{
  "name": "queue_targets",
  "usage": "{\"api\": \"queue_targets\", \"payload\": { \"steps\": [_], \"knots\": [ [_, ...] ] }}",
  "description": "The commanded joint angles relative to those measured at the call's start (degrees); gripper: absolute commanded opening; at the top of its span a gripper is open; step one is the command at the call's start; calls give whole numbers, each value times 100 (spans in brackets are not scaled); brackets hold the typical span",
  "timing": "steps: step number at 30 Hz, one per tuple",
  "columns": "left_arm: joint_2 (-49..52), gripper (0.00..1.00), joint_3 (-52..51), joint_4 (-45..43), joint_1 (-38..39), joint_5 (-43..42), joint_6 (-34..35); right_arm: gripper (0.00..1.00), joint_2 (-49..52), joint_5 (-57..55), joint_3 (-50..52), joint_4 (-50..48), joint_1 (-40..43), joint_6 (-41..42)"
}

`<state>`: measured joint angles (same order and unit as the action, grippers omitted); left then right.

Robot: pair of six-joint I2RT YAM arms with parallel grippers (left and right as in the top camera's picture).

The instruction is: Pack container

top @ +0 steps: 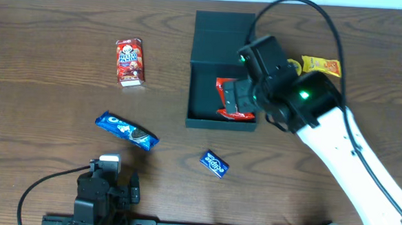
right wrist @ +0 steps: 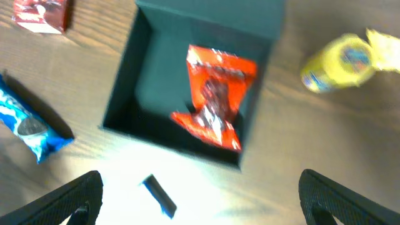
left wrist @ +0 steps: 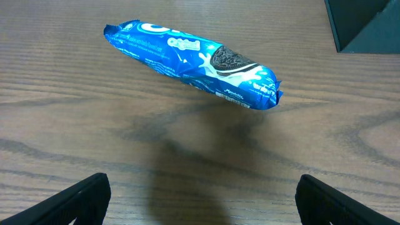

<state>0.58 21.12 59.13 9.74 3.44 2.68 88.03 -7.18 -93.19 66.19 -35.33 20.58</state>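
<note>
The dark teal-black container (top: 204,85) stands open at the middle back of the table, its flap lid (top: 223,27) folded away behind it. A red snack packet (top: 230,102) lies inside it, against the right side. My right gripper (top: 238,94) hangs above the container, open and empty. In the right wrist view the container (right wrist: 156,69) and the red packet (right wrist: 215,97) lie below the open fingers (right wrist: 200,200). My left gripper (left wrist: 200,203) is open and empty, low near the front edge, with a blue Oreo packet (left wrist: 194,62) ahead of it.
A red Hello Panda box (top: 130,62) lies at the back left. The Oreo packet (top: 126,130) and a small blue packet (top: 214,163) lie in front of the container. A yellow packet and a small yellow can lie to its right. The container's corner (left wrist: 365,22) shows in the left wrist view.
</note>
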Motion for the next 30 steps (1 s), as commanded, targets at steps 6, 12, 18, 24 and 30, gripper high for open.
{"api": "queue_targets", "payload": {
  "steps": [6,12,18,24,30],
  "knots": [
    [-37,96,-173,129,-39,59,-103,99,-1274,-592,1419,-273,-216,509],
    [-37,96,-173,129,-39,59,-101,99,-2455,-590,2789,-514,-219,562],
    [-37,96,-173,129,-37,59,-101,99,-3849,-595,4061,-726,-219,730],
    [-37,96,-173,129,-39,59,-101,99,-4323,-592,4389,-601,-219,728],
    [-37,96,-173,129,-39,59,-101,99,-4323,-636,4389,-396,-214,721]
  ]
}}
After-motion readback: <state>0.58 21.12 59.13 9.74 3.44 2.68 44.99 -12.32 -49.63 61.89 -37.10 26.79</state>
